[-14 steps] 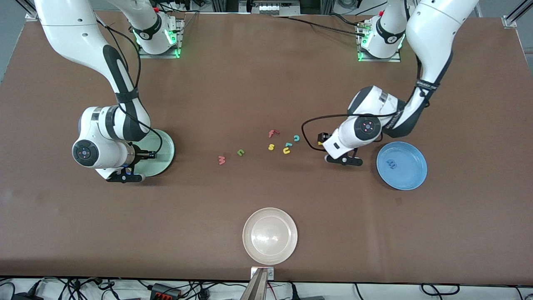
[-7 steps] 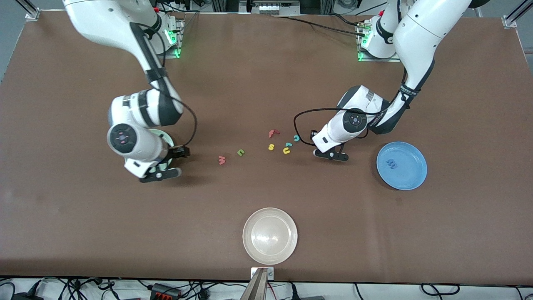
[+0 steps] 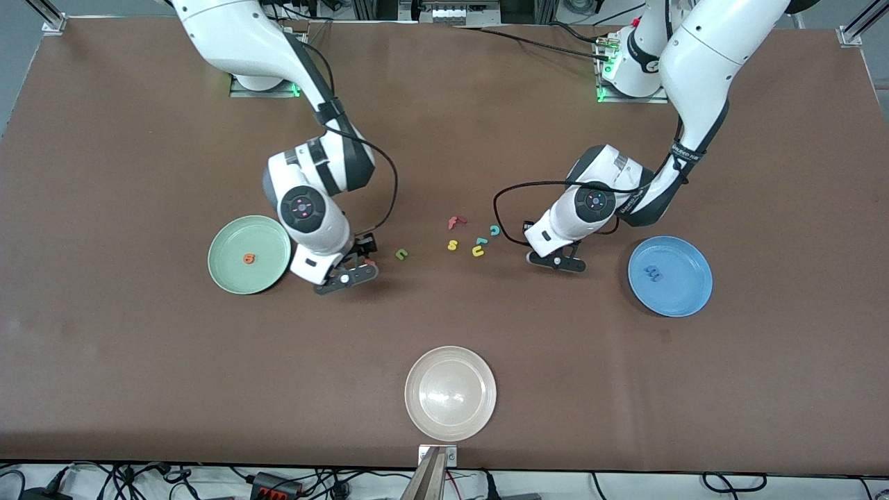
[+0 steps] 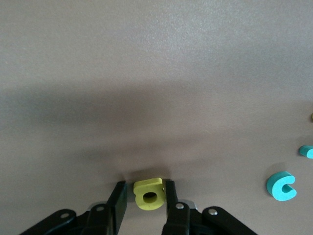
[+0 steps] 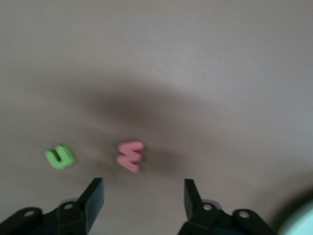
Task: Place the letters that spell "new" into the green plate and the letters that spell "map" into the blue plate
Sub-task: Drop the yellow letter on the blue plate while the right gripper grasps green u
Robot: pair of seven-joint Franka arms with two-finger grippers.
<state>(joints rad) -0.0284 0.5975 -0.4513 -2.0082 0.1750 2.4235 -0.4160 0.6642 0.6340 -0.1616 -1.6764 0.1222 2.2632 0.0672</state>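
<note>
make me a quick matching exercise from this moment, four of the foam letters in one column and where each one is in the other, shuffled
Things
1. small orange foam letter "e"
2. small blue foam letter "m"
3. small yellow foam letter "a"
4. small pinkish-red foam letter "w"

Places
A. on the table under the open right gripper
B. in the round medium-blue plate
C. between the fingers of the left gripper
D. in the round pale mint-green plate

Pairs: 1-D, 2-B, 3-C, 4-A
</note>
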